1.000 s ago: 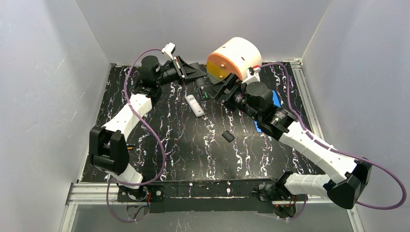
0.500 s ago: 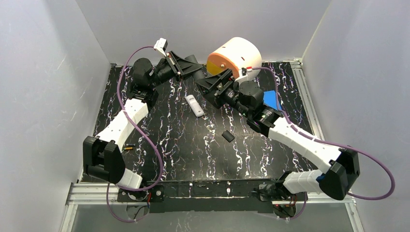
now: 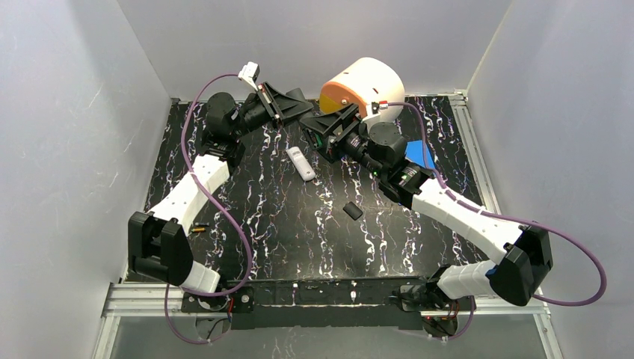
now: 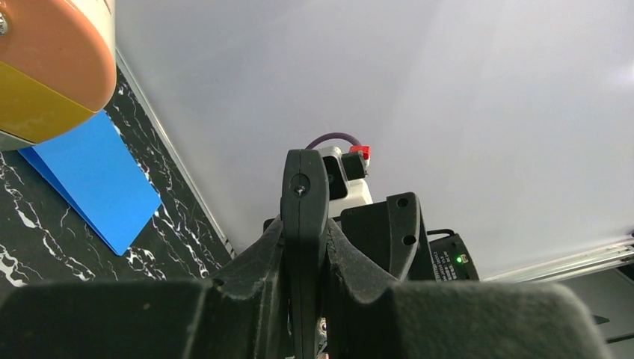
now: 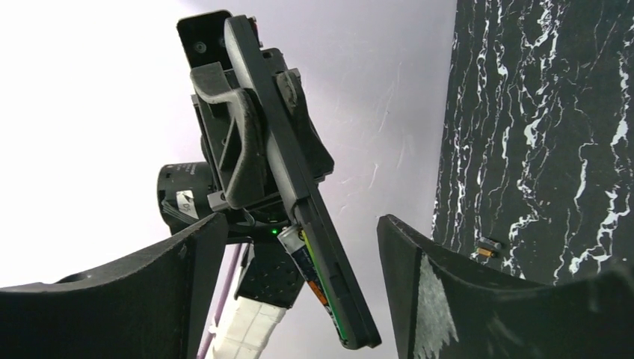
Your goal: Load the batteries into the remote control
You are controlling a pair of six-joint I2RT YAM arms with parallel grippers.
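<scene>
The left end effector [image 3: 299,107] is pressed together on a black remote control [image 5: 321,224], held in the air above the far part of the desk [image 3: 284,247], close to the back wall. In the left wrist view the remote shows edge-on as a thin black slab squeezed between the two fingers. The right wrist view shows its open side, where a battery [image 5: 306,263] with green and orange on it sits in the remote's recess. The right end effector [image 3: 321,134] is spread wide, with one finger on each side of the remote's free end. Neither finger can be seen touching the remote, and this end effector holds nothing. A second small battery [image 5: 489,247] lies loose on the desk near its left edge, well apart from both end effectors. A white remote [image 3: 299,163] lies flat on the desk below the two end effectors, and a small black flat piece [image 3: 352,211] lies nearer the front. Compared with a second ago, the right end effector has moved left toward the held remote, its fingers a little less wide. The left arm has swung its elbow outward and tipped the remote higher. The white remote and the black piece have not moved.
</scene>
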